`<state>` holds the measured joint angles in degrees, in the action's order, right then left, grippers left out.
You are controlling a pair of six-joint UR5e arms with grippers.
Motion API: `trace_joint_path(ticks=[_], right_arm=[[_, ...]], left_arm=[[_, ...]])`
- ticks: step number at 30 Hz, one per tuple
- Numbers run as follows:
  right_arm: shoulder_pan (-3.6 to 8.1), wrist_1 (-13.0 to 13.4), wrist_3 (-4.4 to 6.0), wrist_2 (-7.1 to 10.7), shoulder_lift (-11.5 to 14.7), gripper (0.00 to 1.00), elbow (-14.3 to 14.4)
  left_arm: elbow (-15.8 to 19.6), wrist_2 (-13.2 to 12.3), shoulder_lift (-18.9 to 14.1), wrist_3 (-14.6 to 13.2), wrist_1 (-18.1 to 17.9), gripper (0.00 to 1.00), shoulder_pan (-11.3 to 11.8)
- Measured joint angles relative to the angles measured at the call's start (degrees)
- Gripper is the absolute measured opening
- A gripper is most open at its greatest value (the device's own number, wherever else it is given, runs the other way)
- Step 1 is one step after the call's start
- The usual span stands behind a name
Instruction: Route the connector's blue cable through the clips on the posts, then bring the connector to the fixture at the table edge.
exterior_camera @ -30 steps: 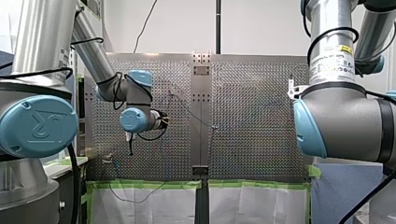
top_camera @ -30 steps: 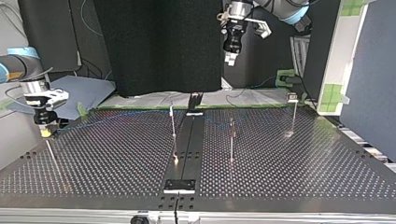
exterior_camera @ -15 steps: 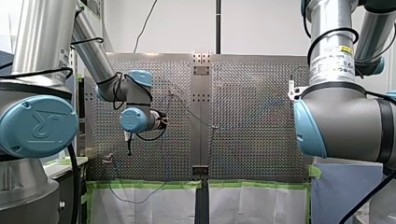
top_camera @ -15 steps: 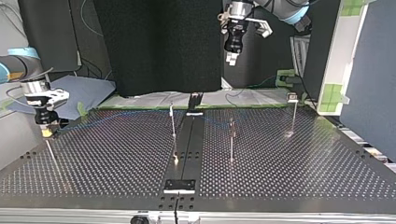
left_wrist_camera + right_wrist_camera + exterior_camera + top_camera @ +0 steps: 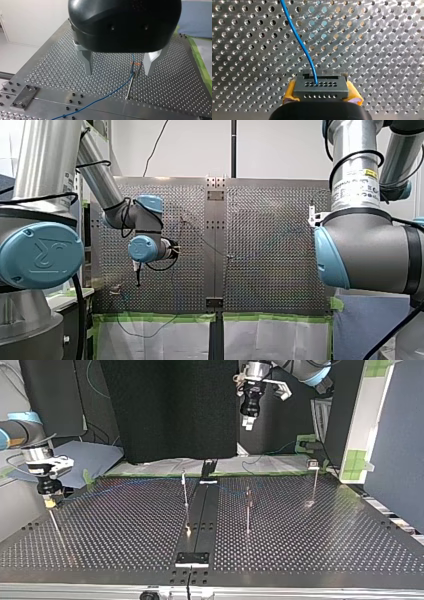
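Work surface: a perforated metal table [image 5: 325, 530] with a dark centre strip [image 5: 200, 510] running from its near edge to its far edge. Green tape [image 5: 150, 317] and white sheeting [image 5: 160, 340] line one edge. In the top view a black panel [image 5: 170, 410] stands behind the table, with a blue mat [image 5: 95, 457] beside it. Thin posts [image 5: 248, 510] rise from the plate.

Right wrist view only: the right gripper [image 5: 321, 93] is clamped on the connector [image 5: 320, 85] between yellow pads [image 5: 290, 92]. The blue cable [image 5: 297, 42] leaves the connector and runs across the holes. The top view places this gripper low — at the table's left edge in that view.

Left wrist view only: the left gripper [image 5: 118, 73], fingers apart and holding nothing, hangs above a post [image 5: 130, 83] — the cable reaches the clip [image 5: 135, 64] at its top.
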<state>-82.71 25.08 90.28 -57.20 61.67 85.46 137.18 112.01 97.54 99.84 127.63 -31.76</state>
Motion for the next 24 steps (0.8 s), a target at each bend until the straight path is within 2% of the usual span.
trace_joint_path(ticks=[9, 24], right_arm=[[-0.11, 0.3, 0.00, 0.78, -0.1, 0.02, -0.2], [-0.16, 0.6, -0.01, 0.85, -0.2, 0.02, -0.6]], left_arm=[[0.0, 0.0, 0.0, 0.0, 0.0, 1.00, 0.0], [-0.3, 0.0, 0.0, 0.0, 0.3, 1.00, 0.1]])
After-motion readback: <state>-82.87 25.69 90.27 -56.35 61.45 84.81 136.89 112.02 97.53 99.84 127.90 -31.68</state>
